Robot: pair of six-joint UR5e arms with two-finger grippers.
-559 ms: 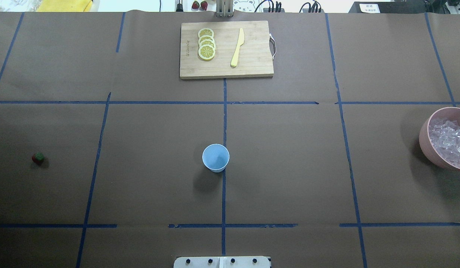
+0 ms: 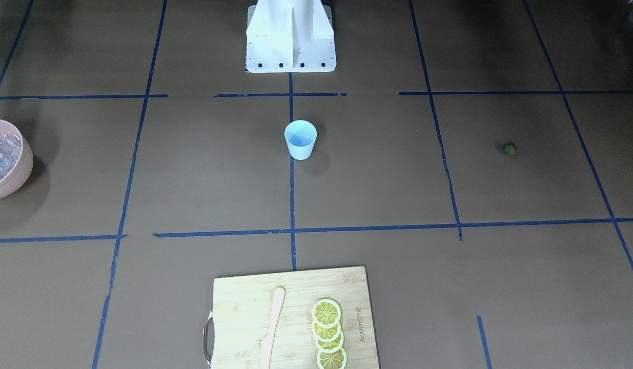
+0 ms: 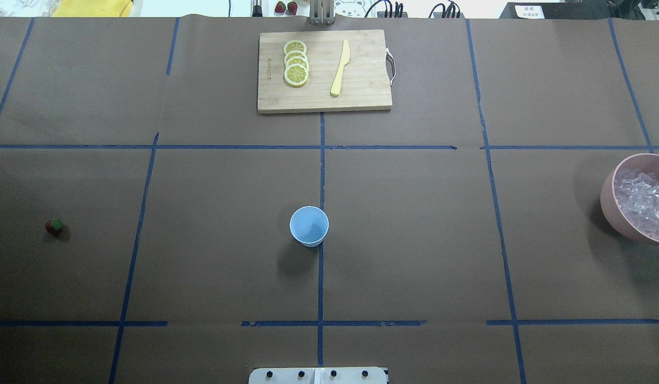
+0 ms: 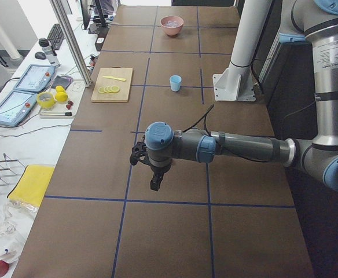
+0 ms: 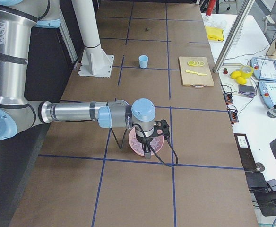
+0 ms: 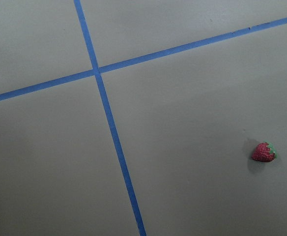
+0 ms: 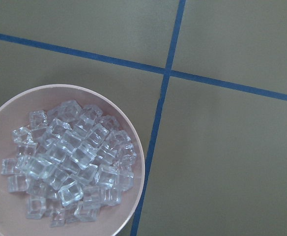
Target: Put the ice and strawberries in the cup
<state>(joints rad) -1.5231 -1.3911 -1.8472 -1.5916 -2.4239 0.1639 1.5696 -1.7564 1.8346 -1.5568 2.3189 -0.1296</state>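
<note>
Standing upright, cup (image 3: 309, 226) well apart from strawberry (image 3: 54, 227).

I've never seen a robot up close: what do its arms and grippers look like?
The left arm and right arm are silver-grey tubes linked by round joints with pale-blue caps. The left gripper and right gripper are small and black, with black cables.
</note>
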